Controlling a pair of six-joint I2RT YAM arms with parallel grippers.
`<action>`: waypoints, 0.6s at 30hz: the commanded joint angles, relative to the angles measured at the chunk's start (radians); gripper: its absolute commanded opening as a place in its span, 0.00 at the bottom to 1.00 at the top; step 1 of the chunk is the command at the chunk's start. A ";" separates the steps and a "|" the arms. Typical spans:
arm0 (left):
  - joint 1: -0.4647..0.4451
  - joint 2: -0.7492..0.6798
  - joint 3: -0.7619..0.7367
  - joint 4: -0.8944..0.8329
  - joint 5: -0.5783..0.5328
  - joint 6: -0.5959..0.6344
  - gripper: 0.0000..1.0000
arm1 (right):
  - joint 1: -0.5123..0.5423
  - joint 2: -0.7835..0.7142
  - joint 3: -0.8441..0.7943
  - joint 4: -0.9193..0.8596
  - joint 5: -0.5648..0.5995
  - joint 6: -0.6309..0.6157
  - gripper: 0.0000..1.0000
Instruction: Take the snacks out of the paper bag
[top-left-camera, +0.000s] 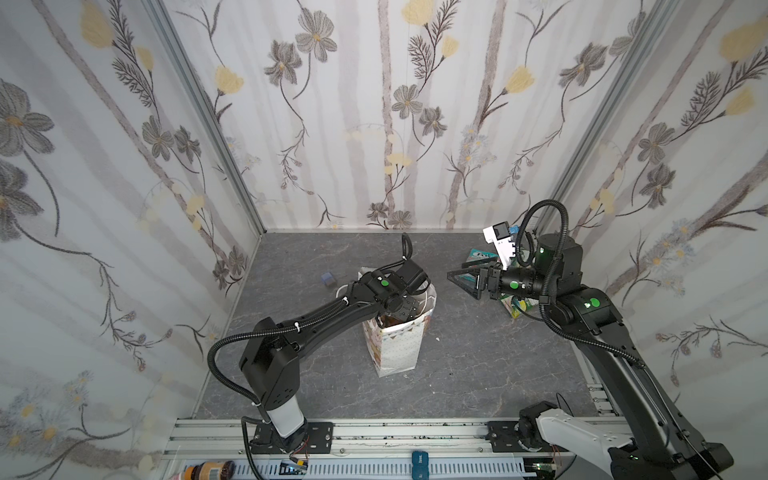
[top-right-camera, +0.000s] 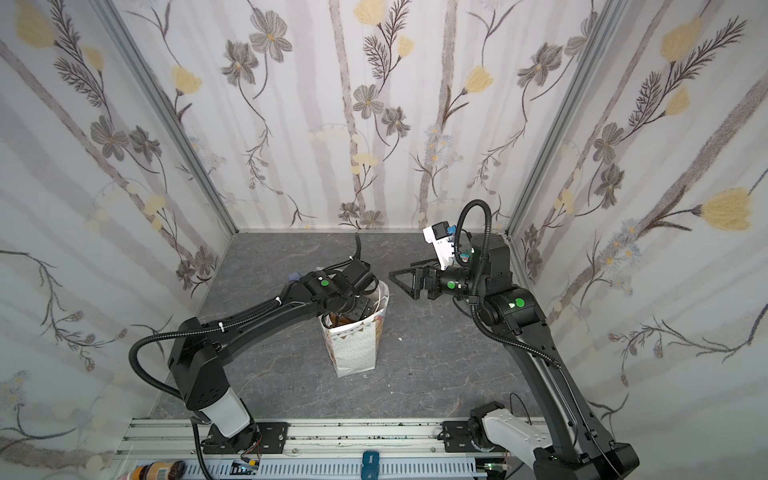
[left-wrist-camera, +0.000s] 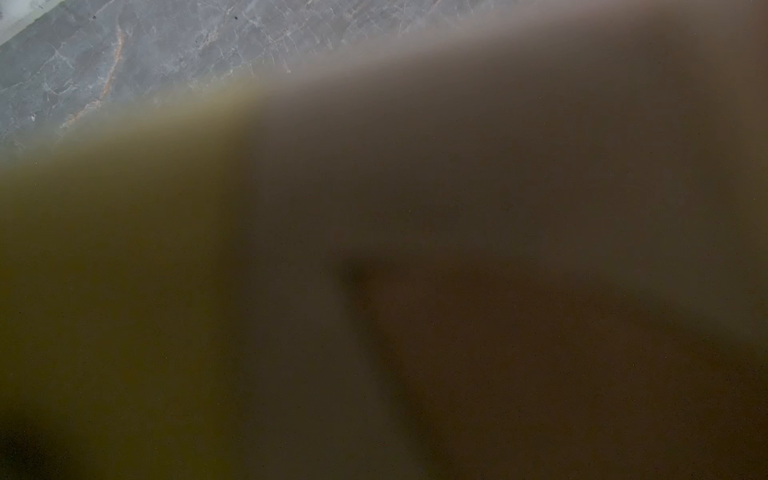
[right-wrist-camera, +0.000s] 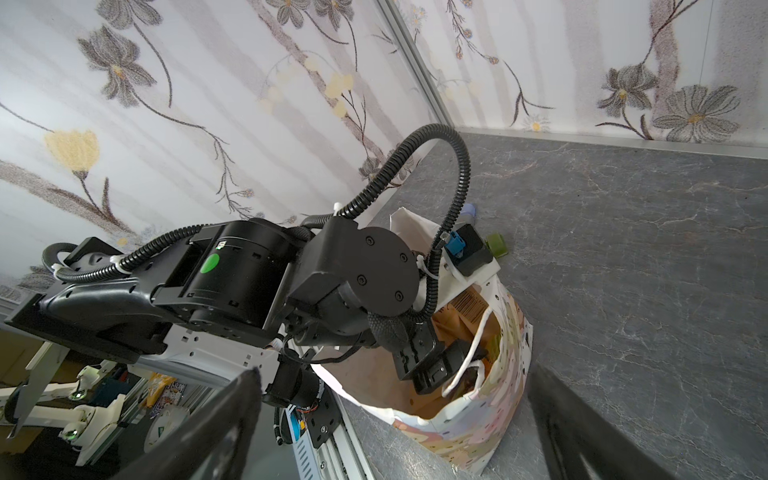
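Right wrist view: left claw (right-wrist-camera: 436, 370) in paper bag (right-wrist-camera: 478, 428), spread can't tell, right claw (top-left-camera: 456, 269) wide; prob best pinch one snack (right-wrist-camera: 463, 307), lift straight, clear of cord handle (right-wrist-camera: 476, 349).

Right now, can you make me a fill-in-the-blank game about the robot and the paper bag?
The tall white dotted paper bag stands ____, not tipped over.
The left hand is dipped inside the ____.
The right hand holds nothing; its jaws stand ____.
Missing words: upright; bag; open.
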 joint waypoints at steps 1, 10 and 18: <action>0.004 0.025 -0.010 0.038 -0.013 -0.020 0.86 | -0.001 0.001 0.009 0.031 -0.001 0.006 1.00; 0.011 0.068 -0.102 0.113 0.012 -0.035 0.86 | 0.001 -0.003 0.010 0.025 0.002 0.007 0.99; 0.013 0.072 -0.147 0.134 0.058 -0.059 0.71 | 0.001 -0.001 0.016 0.028 0.004 0.015 1.00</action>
